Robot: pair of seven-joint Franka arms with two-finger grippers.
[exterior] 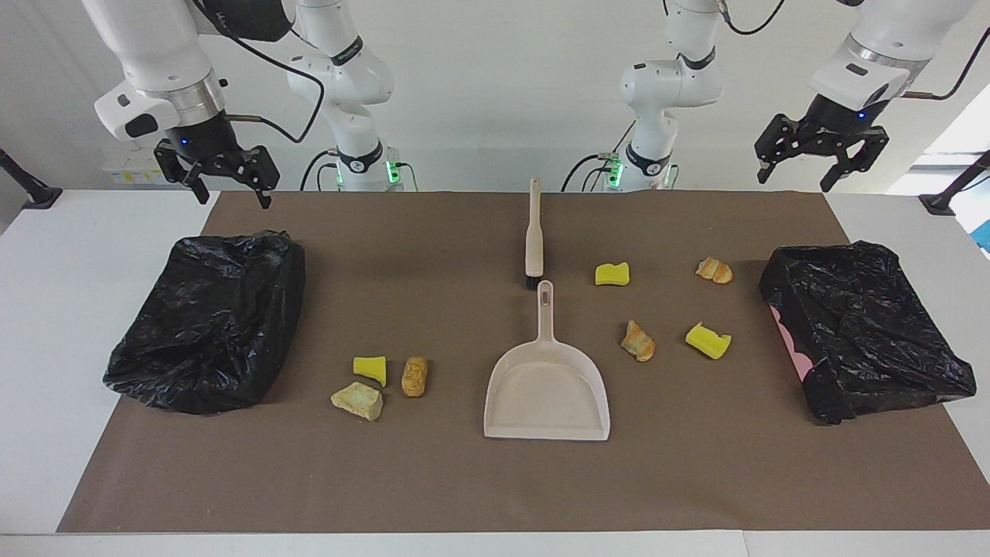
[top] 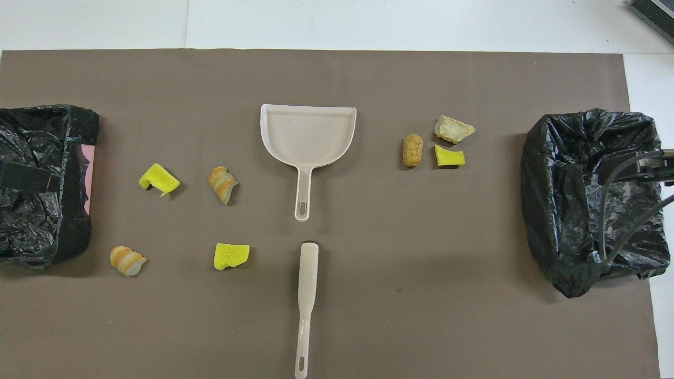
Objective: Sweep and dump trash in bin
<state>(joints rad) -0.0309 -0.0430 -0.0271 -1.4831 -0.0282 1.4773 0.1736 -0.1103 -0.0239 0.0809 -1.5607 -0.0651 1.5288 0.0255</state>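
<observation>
Dustpan (exterior: 546, 387) lies mid-mat (exterior: 464, 480) (brush (exterior: 534, 236) just beside), trash (exterior: 371, 383) scattered around.

Facing and overhead cameras, both high, share the brown mat (exterior: 464, 480)

A white counter (exterior: 77, 325) carries a plain grey-brown mat (exterior: 433, 480). On it lie a beige dustpan (exterior: 546, 391) and a beige brush (exterior: 534, 236) with dark bristles. The trash (exterior: 612, 273) is mixed: three scraps bright yellow, two tan with orange stripes, one golden brown, one pale cream. Two bins (exterior: 209, 321) wear glossy black liners, one showing pink. The arms are white, each pincer (exterior: 230, 174) black.
</observation>
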